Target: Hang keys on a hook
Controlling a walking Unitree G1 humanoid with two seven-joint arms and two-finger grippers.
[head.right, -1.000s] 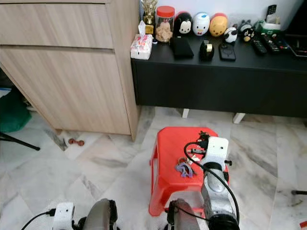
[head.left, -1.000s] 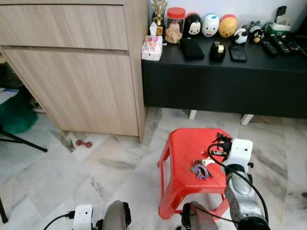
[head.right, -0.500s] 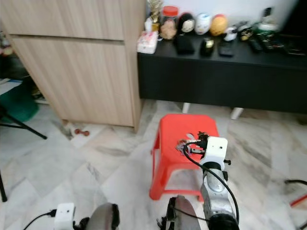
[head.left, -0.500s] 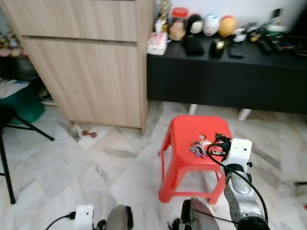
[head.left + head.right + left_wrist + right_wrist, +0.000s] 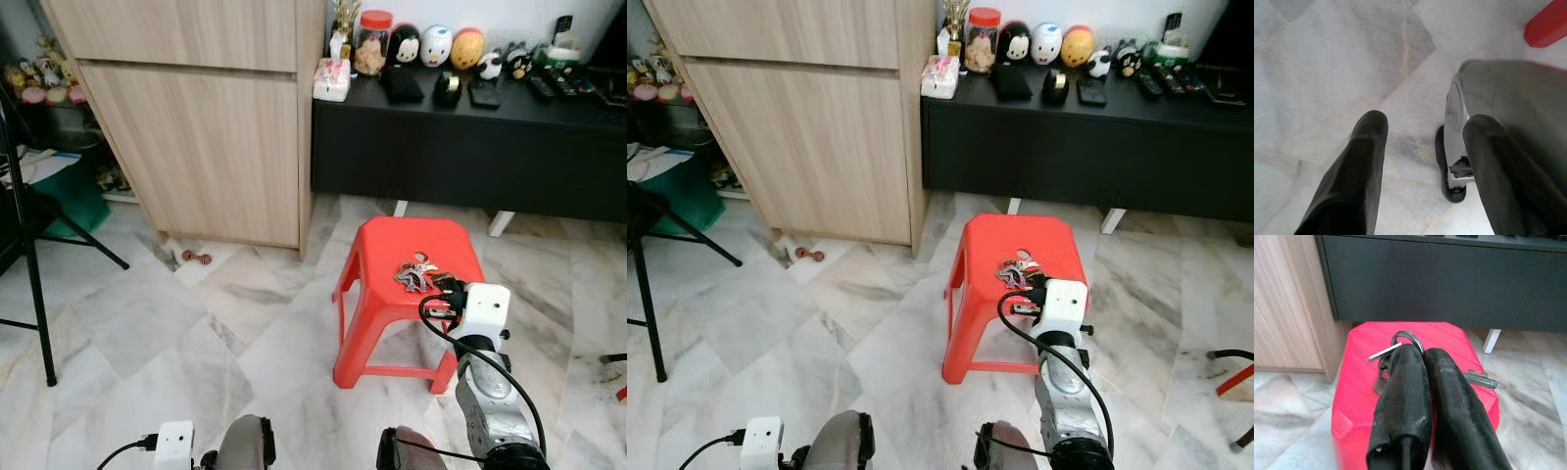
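Bunch of keys (image 5: 415, 274) at the middle right of the frame, above a red stool (image 5: 377, 294), right gripper (image 5: 1422, 360) with fingers pressed together on the key ring, left gripper (image 5: 1422, 129) fingers wide apart over the marble floor (image 5: 147, 333)

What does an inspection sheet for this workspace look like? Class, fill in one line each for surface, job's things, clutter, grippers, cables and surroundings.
Surface: red stool on marble floor.
Job's things: keys bunched on the stool top; hook: nothing seen.
Clutter: jar, tissue box, round figurines and remotes on the black cabinet; small item on the floor by the wooden cupboard.
Grippers: right gripper shut, at the key ring; left gripper open, idle above the floor.
Cables: black cable looped along the right arm.
Surroundings: folding chair legs.
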